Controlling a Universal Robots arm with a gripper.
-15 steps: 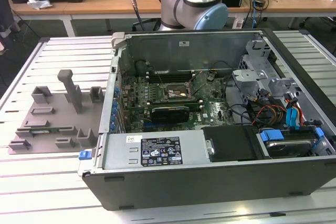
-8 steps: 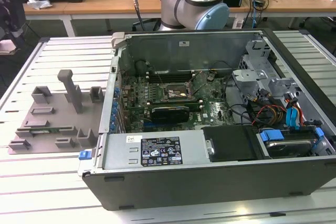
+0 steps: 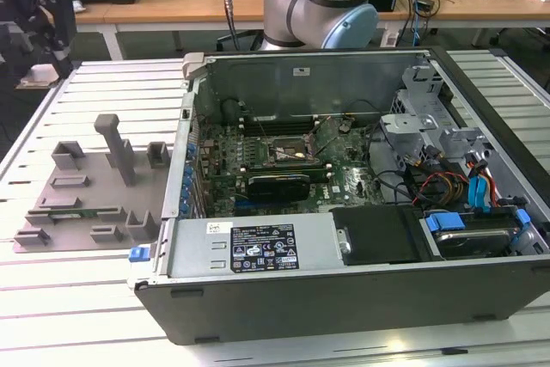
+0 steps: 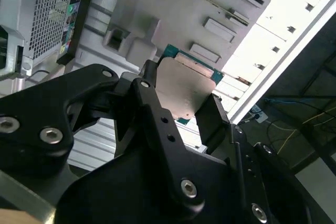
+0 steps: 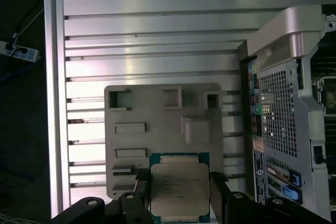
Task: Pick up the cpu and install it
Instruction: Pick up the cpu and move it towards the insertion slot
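In both wrist views the cpu (image 5: 178, 187) (image 4: 184, 85), a flat square chip with a silvery-grey top and a green rim, sits between the black fingers of my gripper (image 5: 179, 196) (image 4: 181, 100), which is shut on it. One fingertip (image 5: 139, 195) presses one side of the chip and the other fingertip (image 5: 220, 192) presses the opposite side. The chip hangs well above the grey moulded fixture tray (image 5: 157, 103). In the exterior view the open socket (image 3: 288, 150) lies on the motherboard inside the computer case (image 3: 344, 238).
The fixture tray (image 3: 86, 186) lies on the slatted metal table (image 3: 103, 83) at the exterior view's left of the open case. The arm's base (image 3: 322, 6) stands behind the case. Inside are a black card (image 3: 279, 185), a power supply (image 3: 258, 247) and cable bundles (image 3: 447, 186).
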